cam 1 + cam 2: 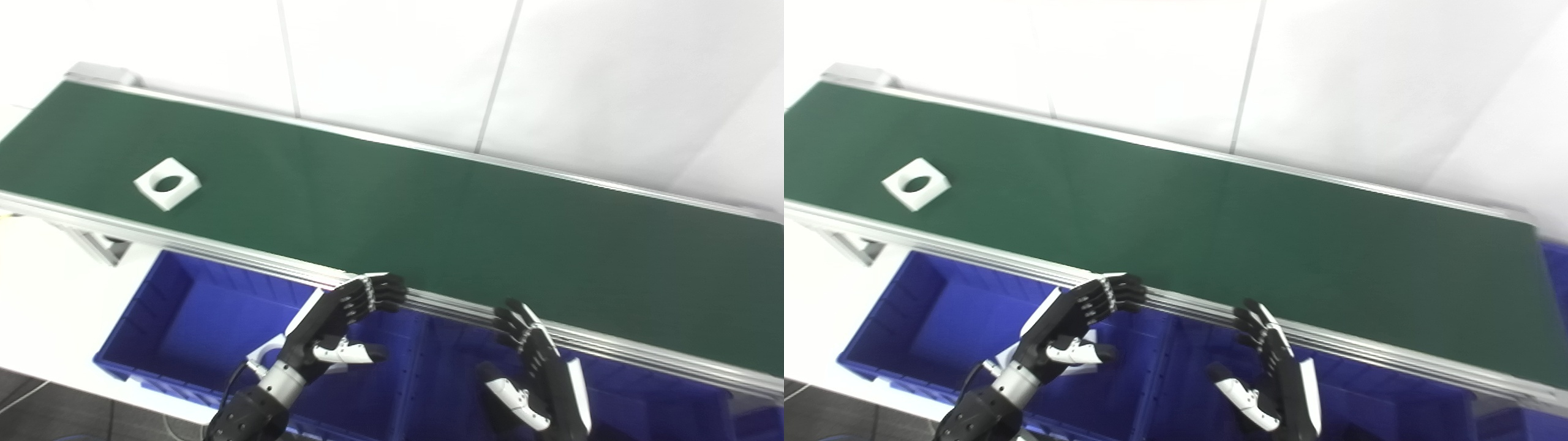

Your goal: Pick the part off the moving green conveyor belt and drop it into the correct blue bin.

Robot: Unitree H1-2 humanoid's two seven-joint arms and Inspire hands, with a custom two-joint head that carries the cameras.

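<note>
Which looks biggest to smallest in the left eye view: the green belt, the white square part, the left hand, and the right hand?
1. Green conveyor belt, by far the largest.
2. Left hand and right hand: about alike, both near the camera and open, so I will not rank them.
3. White square part, smallest, though it lies farther away.
</note>
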